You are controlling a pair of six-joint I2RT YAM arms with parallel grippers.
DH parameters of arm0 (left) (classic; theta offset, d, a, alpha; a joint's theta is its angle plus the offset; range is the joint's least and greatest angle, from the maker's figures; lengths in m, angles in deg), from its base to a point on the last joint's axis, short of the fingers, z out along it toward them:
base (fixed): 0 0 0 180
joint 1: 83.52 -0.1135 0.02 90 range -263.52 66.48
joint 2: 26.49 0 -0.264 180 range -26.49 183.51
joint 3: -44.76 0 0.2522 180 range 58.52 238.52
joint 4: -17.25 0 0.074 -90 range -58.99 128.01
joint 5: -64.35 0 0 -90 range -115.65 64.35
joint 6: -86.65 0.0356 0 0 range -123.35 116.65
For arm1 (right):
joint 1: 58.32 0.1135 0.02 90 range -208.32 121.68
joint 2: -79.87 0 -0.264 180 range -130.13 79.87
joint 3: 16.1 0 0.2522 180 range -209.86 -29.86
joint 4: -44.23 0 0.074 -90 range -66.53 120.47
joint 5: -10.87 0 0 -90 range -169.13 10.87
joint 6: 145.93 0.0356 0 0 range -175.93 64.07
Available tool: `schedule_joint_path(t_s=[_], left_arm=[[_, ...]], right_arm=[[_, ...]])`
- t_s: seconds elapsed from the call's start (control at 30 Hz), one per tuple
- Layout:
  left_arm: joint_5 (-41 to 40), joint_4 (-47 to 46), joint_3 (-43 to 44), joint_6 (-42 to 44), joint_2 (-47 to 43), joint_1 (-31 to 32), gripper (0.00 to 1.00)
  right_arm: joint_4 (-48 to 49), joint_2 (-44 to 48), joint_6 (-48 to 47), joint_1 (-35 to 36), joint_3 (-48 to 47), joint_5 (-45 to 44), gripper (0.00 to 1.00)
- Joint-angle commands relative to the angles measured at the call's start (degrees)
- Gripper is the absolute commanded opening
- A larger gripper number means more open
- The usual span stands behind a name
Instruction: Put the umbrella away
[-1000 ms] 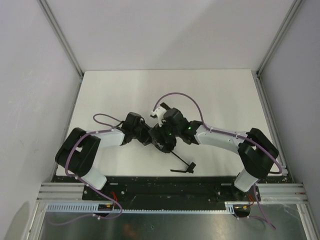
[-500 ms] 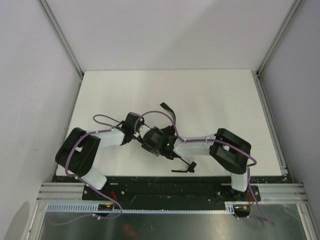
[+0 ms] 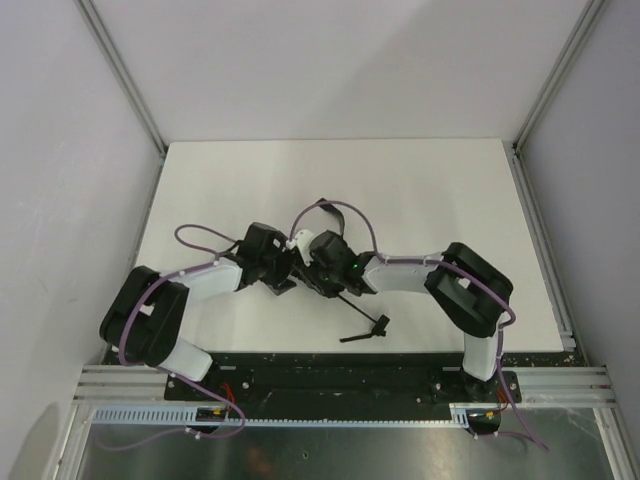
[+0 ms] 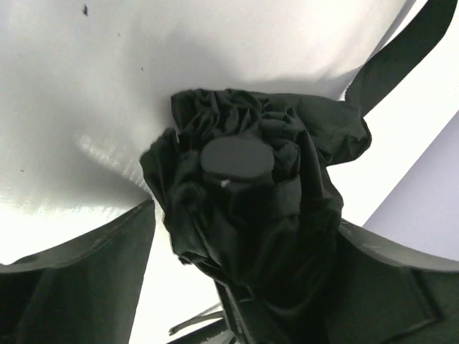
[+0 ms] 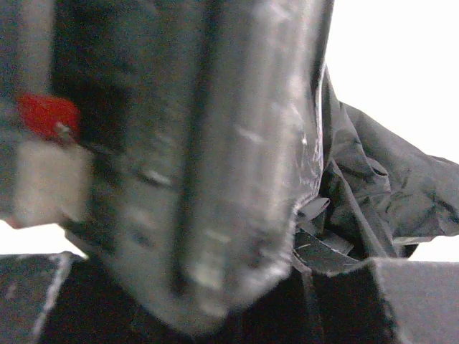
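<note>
Left gripper (image 4: pixel 245 222) opening around bunched umbrella (image 4: pixel 251 129) | right gripper (image 3: pixel 318 270): blurred, we cannot tell | risk: we judge loose folds may slip out, grippers crowded.

**Surface finishes.** We are viewing the umbrella (image 4: pixel 301 143), its black cloth reading matt and heavily creased, and its round end cap (image 4: pixel 237 158) looking smooth and dull, like plastic. The white counter (image 4: pixel 93 79) is appearing smooth with a soft sheen. The left gripper (image 4: pixel 245 221) fingers (image 4: pixel 79 279) are looking matt black.
</note>
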Motion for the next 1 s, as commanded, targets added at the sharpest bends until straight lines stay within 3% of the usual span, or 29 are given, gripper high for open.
schedule_joint_path(t_s=[0.0,0.23,0.43,0.57,0.73,0.77,0.83,0.93,0.97], left_arm=[[-1.73,3.63,-0.57,4.97,-2.58,0.29,0.90],[-1.80,3.21,-0.53,7.12,-2.53,0.56,0.97],[-2.19,2.11,0.00,5.32,1.09,2.48,0.92],[-2.74,0.58,-0.75,3.87,3.38,3.13,0.72],[-3.82,-2.38,-3.74,2.73,2.85,3.20,0.27],[-3.98,-2.63,-4.28,2.69,2.38,3.19,0.20],[-4.25,-4.13,-5.08,2.55,1.42,3.19,0.07],[-4.18,-4.58,-5.68,2.22,0.30,3.19,0.01],[-4.07,-4.56,-5.73,1.95,0.01,3.23,0.00]], right_arm=[[-1.86,-0.98,4.66,-6.15,3.47,25.03,0.00],[3.39,-1.80,10.24,-12.72,3.81,46.87,0.00],[11.99,-4.67,19.18,-16.13,3.80,58.79,0.00],[15.08,-6.55,22.72,-17.09,3.84,61.37,0.00],[11.81,-5.59,21.29,-16.84,3.78,57.69,0.00],[10.08,-4.63,20.49,-16.69,3.78,55.82,0.04],[6.12,-2.03,19.50,-16.18,3.70,49.47,0.23],[-1.32,4.10,16.80,-14.72,3.27,37.58,0.68],[-3.47,6.15,15.57,-13.70,3.09,33.02,0.79]])
